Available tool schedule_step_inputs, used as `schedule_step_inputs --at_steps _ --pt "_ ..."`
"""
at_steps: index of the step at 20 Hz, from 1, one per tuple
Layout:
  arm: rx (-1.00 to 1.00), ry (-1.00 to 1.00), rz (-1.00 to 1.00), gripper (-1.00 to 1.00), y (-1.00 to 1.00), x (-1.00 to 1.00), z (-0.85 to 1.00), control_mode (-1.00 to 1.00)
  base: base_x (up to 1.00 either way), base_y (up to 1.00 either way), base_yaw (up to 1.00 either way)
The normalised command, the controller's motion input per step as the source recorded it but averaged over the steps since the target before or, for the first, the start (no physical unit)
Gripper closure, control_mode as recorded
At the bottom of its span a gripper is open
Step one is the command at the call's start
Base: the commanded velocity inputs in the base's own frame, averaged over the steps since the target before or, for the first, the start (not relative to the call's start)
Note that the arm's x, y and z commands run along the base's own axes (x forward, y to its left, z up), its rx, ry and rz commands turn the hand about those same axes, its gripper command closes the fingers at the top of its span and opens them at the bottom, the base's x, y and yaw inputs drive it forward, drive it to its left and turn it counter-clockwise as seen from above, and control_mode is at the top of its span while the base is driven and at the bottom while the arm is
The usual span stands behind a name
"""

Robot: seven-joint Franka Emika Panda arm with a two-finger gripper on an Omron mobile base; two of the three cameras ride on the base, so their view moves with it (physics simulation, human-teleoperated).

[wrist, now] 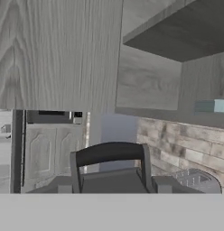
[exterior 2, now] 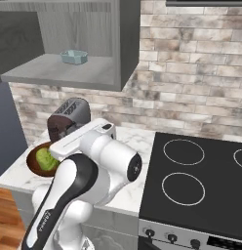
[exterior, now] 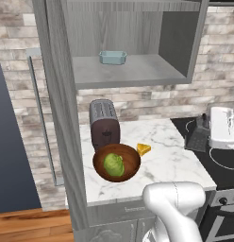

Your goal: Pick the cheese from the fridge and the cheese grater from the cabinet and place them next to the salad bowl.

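I hold the cheese grater [wrist: 111,173] in my pincer [wrist: 111,191], and the salad bowl [exterior: 116,162] sits by the table's front edge, beside the cheese [exterior: 144,149].

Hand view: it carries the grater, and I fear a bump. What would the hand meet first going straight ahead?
Past the grater, probably the open cabinet door, near its edge beside the cabinet; depth is unclear.

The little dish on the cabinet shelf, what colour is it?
Light blue. The dish shows best in the left base view, sitting on the grey wood-grain cabinet shelf.
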Motion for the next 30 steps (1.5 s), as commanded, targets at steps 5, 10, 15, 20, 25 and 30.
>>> schedule_step_inputs --at_steps 5,10,15,20,25,30 --pt "0.0 0.03 0.0 1.0 0.0 0.15 -0.49 -1.0 0.0 0.0 0.0" --pt "0.0 0.04 0.0 1.0 0.0 0.15 -0.46 -1.0 0.0 0.0 0.0" --pt "0.0 0.01 0.0 1.0 0.0 0.07 -0.48 -1.0 0.0 0.0 0.0" --pt "0.01 0.0 0.0 1.0 0.08 0.01 -0.49 -1.0 0.0 0.0 0.0" --pt "0.04 0.0 0.0 1.0 0.18 0.08 -0.43 -1.0 0.0 0.0 0.0" --pt "0.05 0.0 0.0 1.0 0.19 0.14 -0.3 -1.0 0.0 0.0 0.0"
